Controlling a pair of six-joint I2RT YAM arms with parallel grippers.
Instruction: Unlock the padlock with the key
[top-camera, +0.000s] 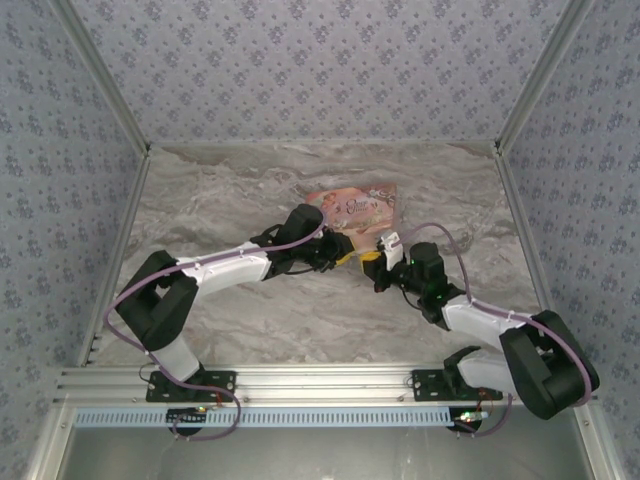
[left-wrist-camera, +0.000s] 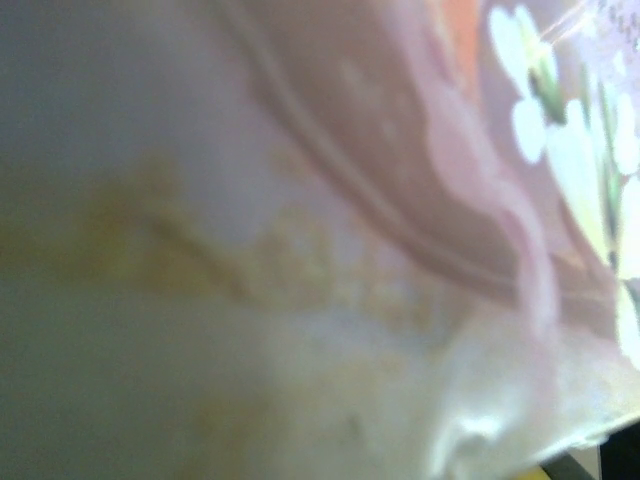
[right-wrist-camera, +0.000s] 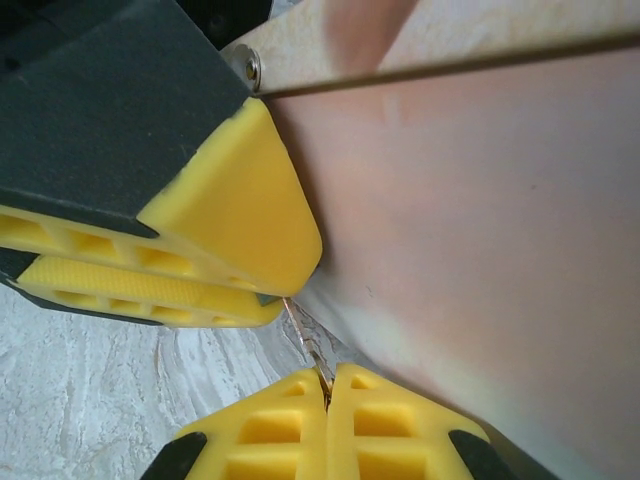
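1. Inspecting the overhead view, we find both arms reaching inward and meeting near the middle of the marble table (top-camera: 230, 190); the pink tin (top-camera: 352, 208) lies just beyond them, toward the far edge and slightly right of centre.
2. From the right wrist camera we record the left gripper (right-wrist-camera: 270, 296) at upper left; its two yellow fingers are drawn narrow, their tips brought together against the tin's side; what sits between those tips we cannot tell.
3. We record the right gripper (right-wrist-camera: 327, 392) at the bottom of the same view; its yellow fingertips are pressed together, pinching the lower end of a thin metal piece (right-wrist-camera: 303, 335).
4. The thin metal piece is coppery-silver and very slight; it runs up and to the left from the right gripper's tips to the tips of the left gripper; whether the left gripper also grips it we cannot tell.
5. We cannot tell whether this piece belongs to the key or to the padlock; it is too fine to read.
6. The piece sits in the short gap between the two grippers, just beside the tin's wall, with the marble surface behind it.
7. From the left wrist camera we note the tin pressed very close and blurred; pale flowers on pink show toward the right edge of that view.
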